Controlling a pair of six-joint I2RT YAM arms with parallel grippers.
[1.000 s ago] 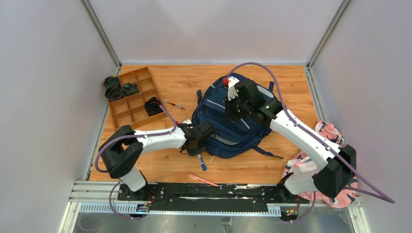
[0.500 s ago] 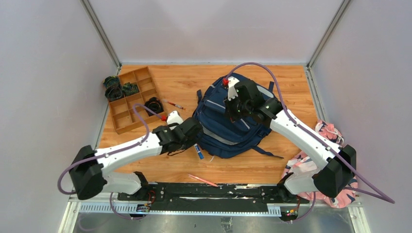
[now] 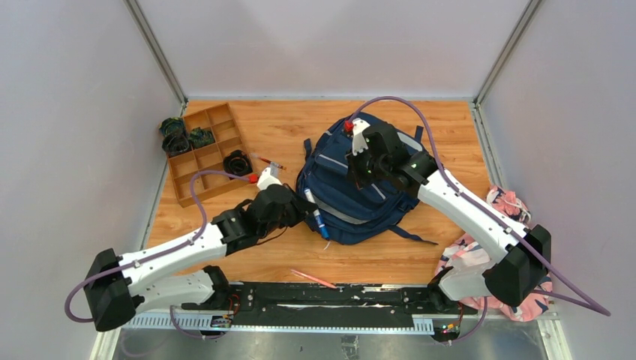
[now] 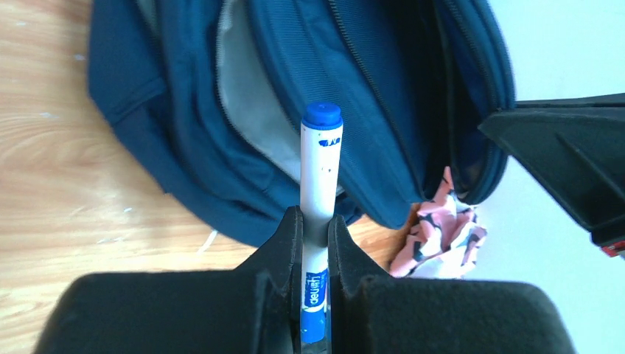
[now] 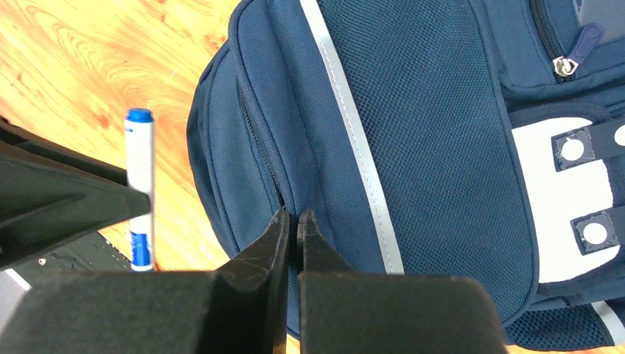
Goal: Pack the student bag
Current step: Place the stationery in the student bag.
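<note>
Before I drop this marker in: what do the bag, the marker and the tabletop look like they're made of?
The student bag looks like woven synthetic fabric: matte navy with a visible mesh-like weave, and its grey stripe seems to be smoother tape. The marker is probably plastic, with a smooth white barrel and a glossy blue cap. The table is wood or wood-look laminate, with visible grain.

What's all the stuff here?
backpack: one, navy blue, middle of table
marker: one, white with blue cap, at backpack's left side
tray: one, wooden, far left
dark bundles: about four, black-green, at the tray
pen: one, red-tipped, beside tray
pencil: one, orange, near edge
cloth: one, pink and navy, right edge
left jaws: one pair, black, shut on the marker
right jaws: one pair, black, shut, at the backpack's zip seam
</note>
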